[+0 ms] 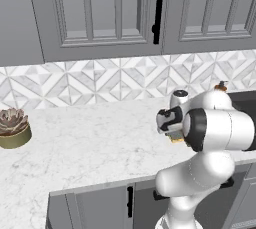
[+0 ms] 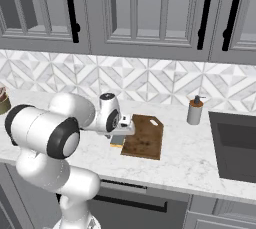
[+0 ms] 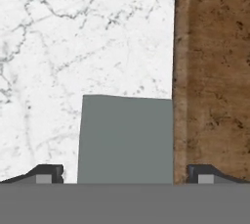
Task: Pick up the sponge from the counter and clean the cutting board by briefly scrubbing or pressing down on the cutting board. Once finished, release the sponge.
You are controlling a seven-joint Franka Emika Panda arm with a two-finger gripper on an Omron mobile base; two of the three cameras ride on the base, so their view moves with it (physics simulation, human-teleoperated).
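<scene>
OK, left base view: gripper (image 1: 175, 134) low over the counter (image 1: 90, 138); right base view: sponge (image 2: 118, 141) beside the cutting board (image 2: 146, 135); hand view: fingertips (image 3: 48, 173) spread wide, empty, straddling it; we'd pinch its soft, light sides.

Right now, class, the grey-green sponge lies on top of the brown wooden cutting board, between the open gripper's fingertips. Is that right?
Not quite. In the hand view the grey-green sponge lies on the white marble counter, beside the brown wooden cutting board, not on it. It does sit between the open gripper's fingertips.
</scene>
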